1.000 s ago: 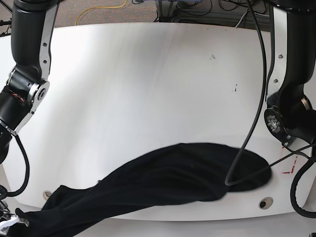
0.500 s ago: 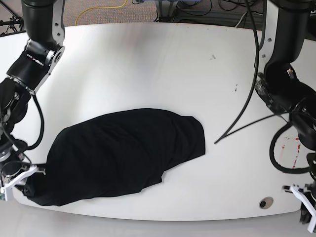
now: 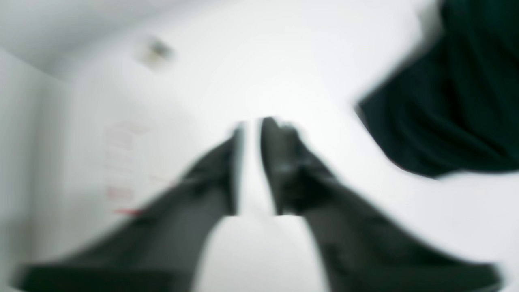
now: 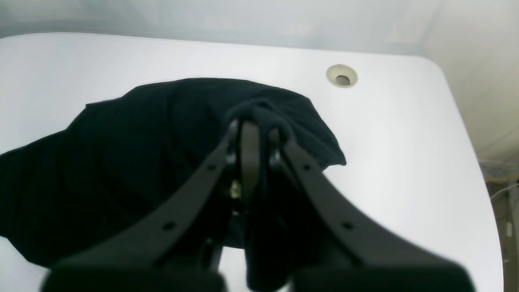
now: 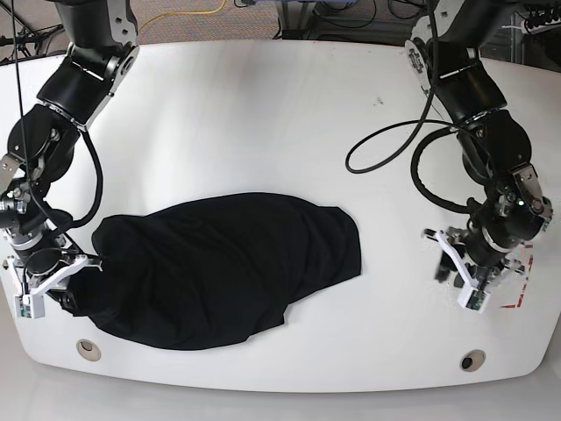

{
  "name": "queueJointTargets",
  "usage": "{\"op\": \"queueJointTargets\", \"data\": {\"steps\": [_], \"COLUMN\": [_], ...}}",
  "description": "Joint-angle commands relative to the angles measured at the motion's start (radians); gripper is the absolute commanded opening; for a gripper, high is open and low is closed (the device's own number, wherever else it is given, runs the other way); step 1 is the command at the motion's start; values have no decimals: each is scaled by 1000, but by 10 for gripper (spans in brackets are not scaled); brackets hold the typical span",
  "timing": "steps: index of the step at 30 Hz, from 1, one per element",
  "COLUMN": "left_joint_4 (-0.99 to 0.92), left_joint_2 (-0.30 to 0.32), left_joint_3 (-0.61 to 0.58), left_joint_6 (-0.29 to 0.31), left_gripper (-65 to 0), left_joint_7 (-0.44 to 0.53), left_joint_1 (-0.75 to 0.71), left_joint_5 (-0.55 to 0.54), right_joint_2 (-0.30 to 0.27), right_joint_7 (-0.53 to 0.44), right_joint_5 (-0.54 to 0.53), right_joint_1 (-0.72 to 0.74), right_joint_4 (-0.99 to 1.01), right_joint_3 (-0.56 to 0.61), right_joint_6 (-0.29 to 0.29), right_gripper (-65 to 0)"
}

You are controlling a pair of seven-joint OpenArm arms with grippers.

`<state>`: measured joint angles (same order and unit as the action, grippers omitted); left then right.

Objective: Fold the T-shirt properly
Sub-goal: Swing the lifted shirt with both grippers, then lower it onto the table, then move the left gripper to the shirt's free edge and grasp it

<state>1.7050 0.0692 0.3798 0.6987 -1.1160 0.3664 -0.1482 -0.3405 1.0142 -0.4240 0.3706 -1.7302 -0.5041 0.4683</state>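
Base view: left tool [image 5: 462, 279] newly off T-shirt [image 5: 228, 267]

White table [image 5: 263, 132], 2 round holes near its front edge: 1 at front left [image 5: 87, 349], 1 at front right [image 5: 472, 360]. Red markings [image 5: 517, 298] near right hole. Yellow cable [image 5: 180, 15] beyond table's far edge.

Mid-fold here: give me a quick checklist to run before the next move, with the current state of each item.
1. Right gripper holds the T-shirt: ok, jaws shut on a bunched edge.
2. Left gripper clear of cloth: ok, nothing between its jaws, shirt off to the side.
3. Shirt fully on the table: not ok, the right gripper holds part of it up.
4. Shirt flat: not ok, it lies in a rumpled heap.
5. Sleeves and collar located: cannot tell.
6. Cable clear of shirt: ok.
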Motion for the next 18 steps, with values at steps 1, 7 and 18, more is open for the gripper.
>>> {"op": "queueJointTargets", "data": {"steps": [1, 7, 18], "left_joint_4": [-67, -141, -311], "left_joint_2": [8, -62, -107], "left_joint_3": [5, 78, 74], "left_joint_6": [-1, -1, -1], "left_gripper": [-315, -121, -107], "left_joint_7": [50, 58, 60], "left_joint_1": [10, -27, -27], "left_joint_5": [-9, -11, -49], "right_joint_2": [-12, -12, -10], "right_joint_7": [-34, -34, -34], "right_joint_5": [-17, -19, -19], "right_joint_1": [15, -17, -32], "right_joint_4": [-23, -24, -46], "right_joint_3": [-1, -3, -1], "right_joint_6": [0, 0, 0], "right_gripper": [-637, -637, -637]}}
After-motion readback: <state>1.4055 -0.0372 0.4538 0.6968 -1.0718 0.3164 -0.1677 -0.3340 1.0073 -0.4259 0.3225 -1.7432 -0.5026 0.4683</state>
